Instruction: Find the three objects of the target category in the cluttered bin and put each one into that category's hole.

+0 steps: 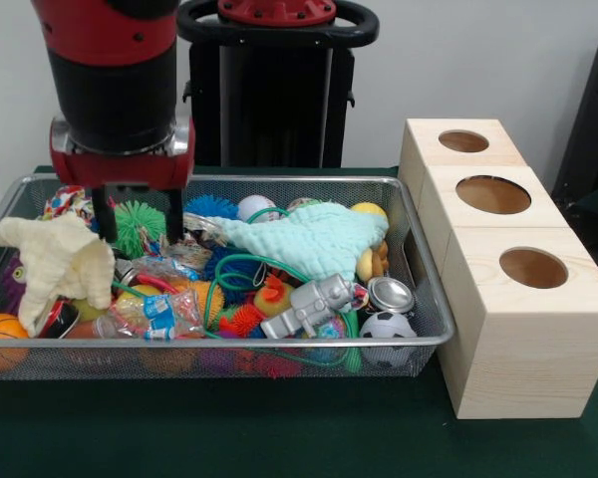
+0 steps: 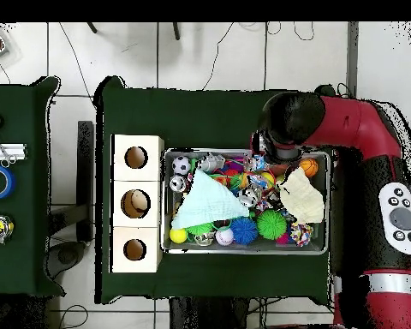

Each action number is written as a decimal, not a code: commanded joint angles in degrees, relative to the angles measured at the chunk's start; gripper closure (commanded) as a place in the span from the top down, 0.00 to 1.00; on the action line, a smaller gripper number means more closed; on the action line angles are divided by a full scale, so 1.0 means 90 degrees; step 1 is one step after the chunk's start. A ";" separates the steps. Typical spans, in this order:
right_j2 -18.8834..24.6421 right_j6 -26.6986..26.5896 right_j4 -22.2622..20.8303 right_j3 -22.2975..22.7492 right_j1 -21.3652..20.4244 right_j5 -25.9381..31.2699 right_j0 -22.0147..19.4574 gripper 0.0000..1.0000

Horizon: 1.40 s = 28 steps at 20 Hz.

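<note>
The silver wire-mesh bin (image 1: 229,344) is packed with toys and shows in the overhead view (image 2: 247,251) too. My gripper (image 1: 140,227) hangs open and empty over the bin's left part, its two black fingers (image 1: 105,214) spread apart in front of a green spiky ball (image 1: 132,231). In the overhead view the arm's wrist (image 2: 288,122) hides the gripper. Three pale wooden boxes stand beside the bin, each with a round hole (image 1: 463,140) (image 1: 493,194) (image 1: 533,267). The middle hole (image 2: 136,203) shows something pale inside.
In the bin lie a pale green cloth (image 1: 309,239), a cream cloth (image 1: 55,259), a basketball (image 1: 0,329), a soccer ball (image 1: 384,326), a silver astronaut toy (image 1: 314,304), a tin can (image 1: 389,294) and a plastic bottle (image 1: 154,314). A side table (image 2: 20,257) holds tape rolls.
</note>
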 commanded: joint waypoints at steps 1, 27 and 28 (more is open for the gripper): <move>0.0297 -0.0671 0.0040 0.0810 0.0643 -0.0811 -0.0206 1.00; 0.0230 -0.0963 -0.0045 -0.0075 0.1222 -0.0442 0.0065 1.00; 0.0236 -0.0982 -0.0061 -0.0035 0.1249 -0.0537 0.0045 1.00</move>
